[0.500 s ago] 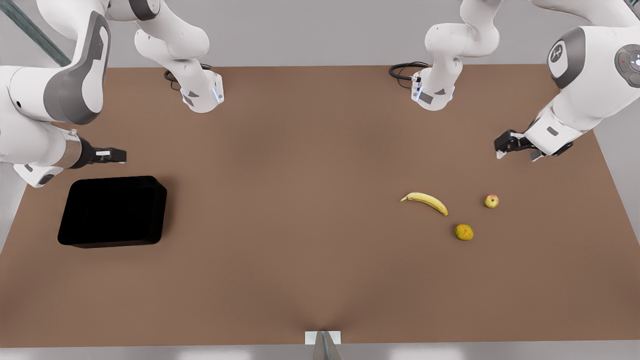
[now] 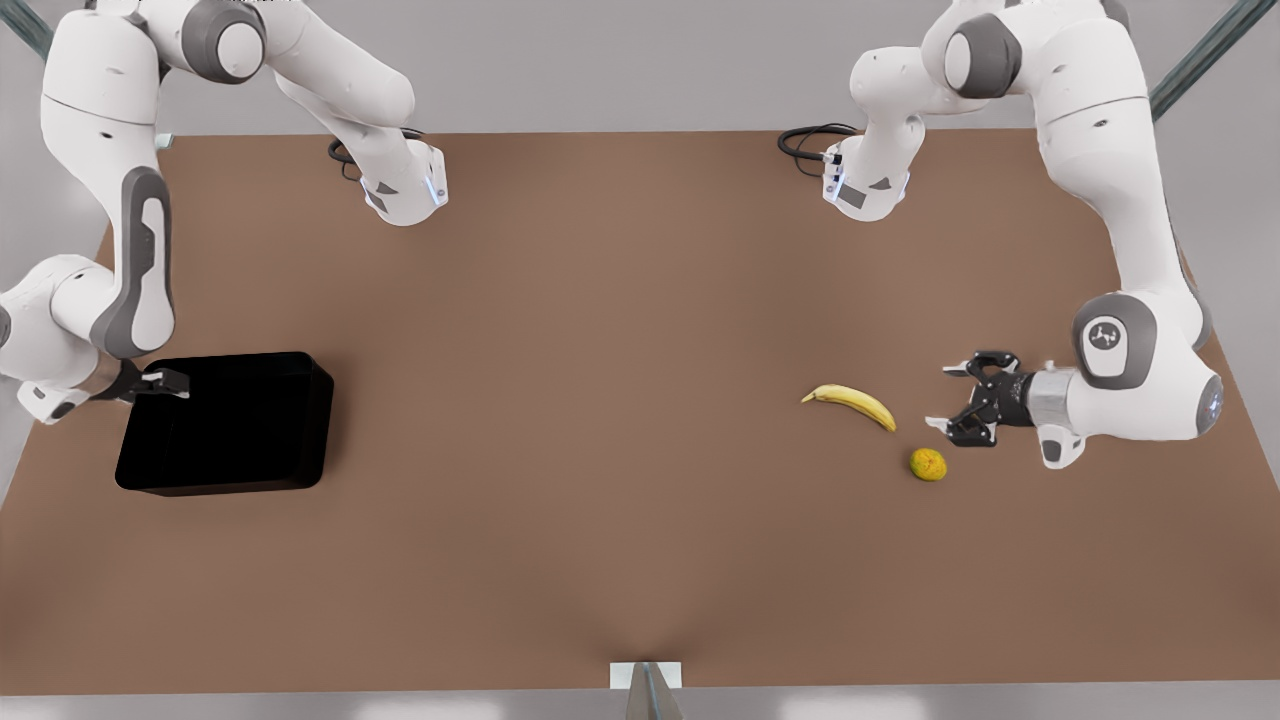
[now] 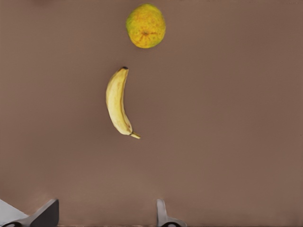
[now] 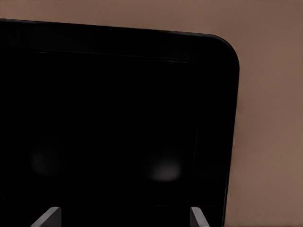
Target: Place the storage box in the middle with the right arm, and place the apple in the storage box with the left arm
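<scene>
Front view: the left gripper point(image 2: 952, 400), jaws spread, hangs low at the front view's right, just where the apple ought to be; the fruit itself is hidden under the hand, so whether it sits between the fingers cannot be told. The banana point(image 2: 850, 404) lies at the gripper's 9 o'clock and the orange-yellow fruit point(image 2: 928, 464) at its 7 o'clock, both near. A closing pinch that is off-centre could squirt the small round apple away across the table point(image 2: 600, 400), or nudge the neighbouring fruit. At the front view's left, the right gripper point(image 2: 165, 383) sits at the storage box point(image 2: 225, 422), on its 10 o'clock corner; its jaw state is unclear here.

Left wrist view: two parted fingertips point(image 3: 163, 215) frame bare table, with banana point(image 3: 117, 101) and orange-yellow fruit point(image 3: 146, 26) beyond.

Right wrist view: open fingertips point(image 4: 47, 216) hover over the storage box point(image 4: 215, 118) interior near a rounded corner. Gripping a thin wall near a corner risks the bin twisting or slipping when dragged.
</scene>
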